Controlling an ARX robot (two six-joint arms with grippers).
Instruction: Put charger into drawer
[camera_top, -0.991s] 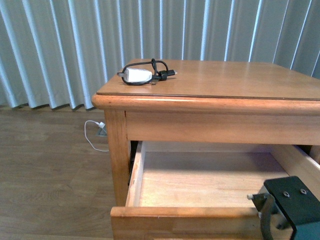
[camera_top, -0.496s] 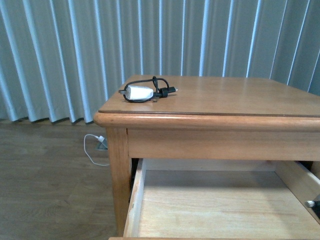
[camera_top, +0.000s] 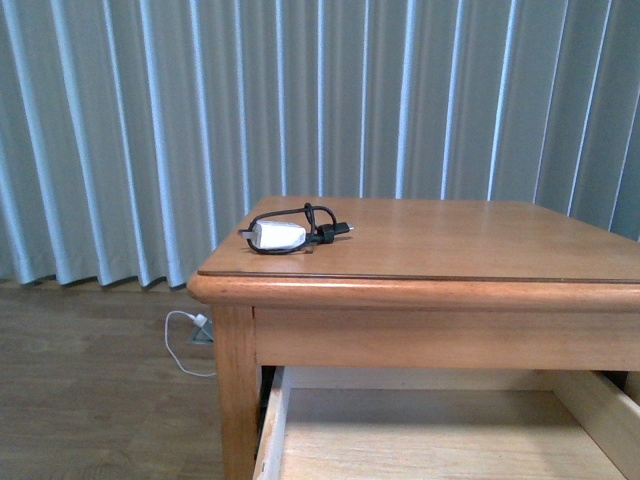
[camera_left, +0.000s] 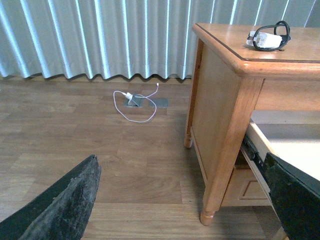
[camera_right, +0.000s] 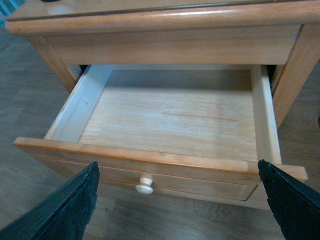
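My right gripper (camera_right: 177, 167) is opened wide, its two dark fingers (camera_right: 65, 210) far apart and holding nothing. Just in front of it and a little lower is the drawer (camera_right: 80, 100), pulled out. The round pale knob (camera_right: 144, 185) on the honey-coloured front is the nearest part to me, and the pale wood interior lies behind it.

My left gripper (camera_left: 182, 159) is also wide open and grips nothing. It hangs low beside the table (camera_left: 220, 95), with the corner leg in front of it between the fingers.

The charger (camera_left: 265, 39) is above and beyond this gripper, on the table top, well apart from both grippers and not in the drawer. In the front view the charger (camera_top: 277, 236) lies flat near the left edge of the top. It is a small white rounded block, with a thin black cable looped around and behind it and a small connector sticking out to the side.

Farther from my left gripper, a thin white cord (camera_left: 132, 107) lies on the floor before the curtain (camera_left: 100, 35).
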